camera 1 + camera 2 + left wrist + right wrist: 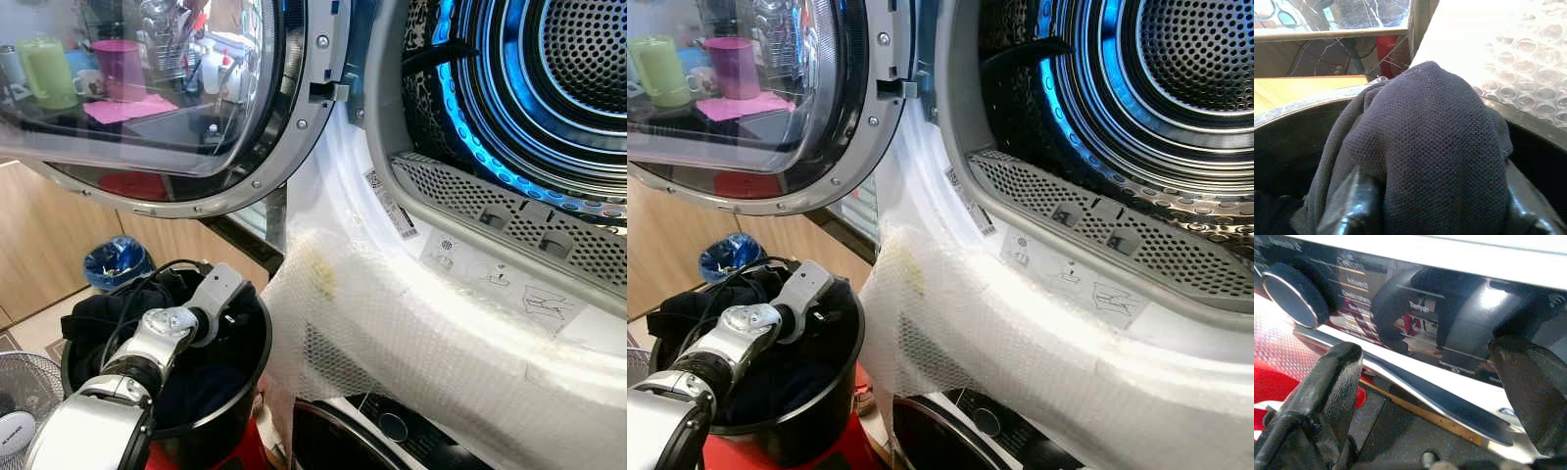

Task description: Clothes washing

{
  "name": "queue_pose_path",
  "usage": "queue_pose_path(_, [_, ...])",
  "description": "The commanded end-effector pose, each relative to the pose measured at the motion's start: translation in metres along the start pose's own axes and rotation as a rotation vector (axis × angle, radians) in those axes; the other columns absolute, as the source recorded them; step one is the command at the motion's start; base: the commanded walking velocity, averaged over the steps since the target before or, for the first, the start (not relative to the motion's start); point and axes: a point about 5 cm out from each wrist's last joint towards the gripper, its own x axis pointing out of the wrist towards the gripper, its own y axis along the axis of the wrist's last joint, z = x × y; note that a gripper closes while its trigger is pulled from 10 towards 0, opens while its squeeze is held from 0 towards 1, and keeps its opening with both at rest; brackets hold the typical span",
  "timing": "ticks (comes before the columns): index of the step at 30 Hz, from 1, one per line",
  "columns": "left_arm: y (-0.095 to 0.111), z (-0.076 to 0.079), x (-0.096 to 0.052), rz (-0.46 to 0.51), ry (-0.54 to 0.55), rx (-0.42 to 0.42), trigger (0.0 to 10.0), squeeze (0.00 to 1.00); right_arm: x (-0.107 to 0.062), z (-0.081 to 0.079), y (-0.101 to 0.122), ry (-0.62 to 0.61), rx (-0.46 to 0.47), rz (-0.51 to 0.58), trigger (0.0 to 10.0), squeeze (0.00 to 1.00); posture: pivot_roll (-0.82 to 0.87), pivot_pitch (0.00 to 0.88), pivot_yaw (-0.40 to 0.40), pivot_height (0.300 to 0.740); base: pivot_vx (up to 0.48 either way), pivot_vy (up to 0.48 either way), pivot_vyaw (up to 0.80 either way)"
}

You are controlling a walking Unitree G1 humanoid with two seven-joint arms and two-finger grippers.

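A black bucket (pixel 258 364) full of dark clothes (pixel 96 315) stands on something red, below and left of the machine's open drum (pixel 549 88), which is lit blue. My left arm reaches down into the bucket. There my left gripper (pixel 1440 210) is shut on a navy knit garment (pixel 1430 142), which bulges up between its fingers (pixel 1349 208) just above the bucket's rim. My right gripper (pixel 1427 355) is open with nothing between its fingers. It sits low in front of the dark control panel (pixel 1400 308) of a lower machine.
The round glass door (pixel 147 108) hangs open to the left, above the bucket. Bubble wrap (pixel 392 333) covers the machine's front below the drum. A blue-lined bin (pixel 116 262) and a fan (pixel 20 397) stand on the floor at left.
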Motion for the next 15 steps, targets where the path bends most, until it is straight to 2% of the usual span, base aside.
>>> queue_pose_path(1, [0.009,-0.001,0.001,0.033,-0.016,0.006,0.0,0.00,0.000,0.001,0.000,-0.008,0.000,-0.003,10.0,0.00,0.07,0.020,-0.121,0.740,0.000,0.000,0.00])
queue_pose_path(8, [0.007,0.001,0.000,0.039,-0.027,0.014,0.0,0.00,0.000,-0.005,-0.004,0.001,0.008,-0.011,10.0,0.00,0.07,0.018,-0.105,0.740,0.000,0.000,0.00])
queue_pose_path(12, [0.010,0.003,0.001,0.077,-0.040,0.014,0.0,0.00,0.000,-0.008,-0.006,0.007,0.014,-0.013,10.0,0.00,0.07,0.011,-0.098,0.740,0.000,0.000,0.00])
queue_pose_path(15, [0.017,0.009,0.001,0.127,-0.108,0.060,0.0,0.00,0.001,-0.011,-0.008,0.008,0.023,-0.017,10.0,0.00,0.09,0.008,-0.086,0.740,0.000,0.000,0.00])
